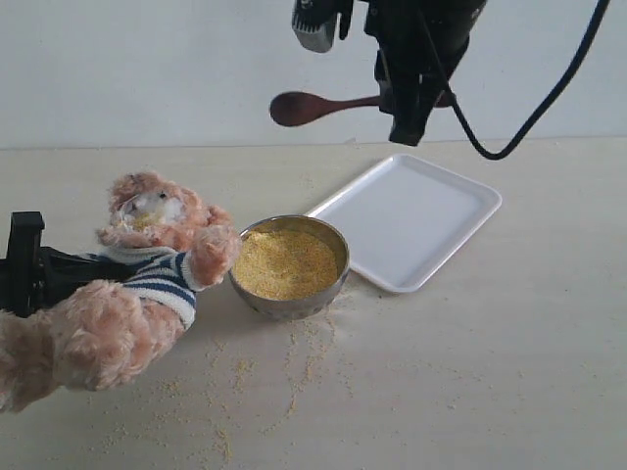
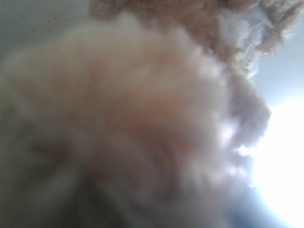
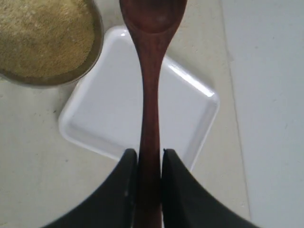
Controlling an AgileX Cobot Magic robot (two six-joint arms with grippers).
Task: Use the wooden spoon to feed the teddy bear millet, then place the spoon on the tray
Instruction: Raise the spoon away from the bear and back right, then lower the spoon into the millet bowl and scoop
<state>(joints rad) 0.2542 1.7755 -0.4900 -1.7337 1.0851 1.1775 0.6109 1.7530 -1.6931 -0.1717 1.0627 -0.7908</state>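
The teddy bear [image 1: 147,274] leans back at the left, and its blurred fur [image 2: 142,118] fills the left wrist view. My left gripper [image 1: 69,269] reaches in from the left edge and holds the bear's body, with its fingers buried in the fur. High above the tray [image 1: 407,220], my right gripper [image 1: 404,108] is shut on the handle of the wooden spoon [image 1: 304,106]. The spoon lies level and points left. In the right wrist view the gripper [image 3: 149,154] clamps the spoon [image 3: 151,71], whose bowl looks empty. Millet [image 1: 286,262] fills the steel bowl [image 1: 338,257] between the bear and the tray.
Loose millet grains [image 1: 284,382] are scattered on the tabletop in front of the bowl, and some stick to the bear's muzzle [image 1: 147,211]. The white tray [image 3: 114,118] has nothing on it. A black cable [image 1: 529,117] hangs from the right arm.
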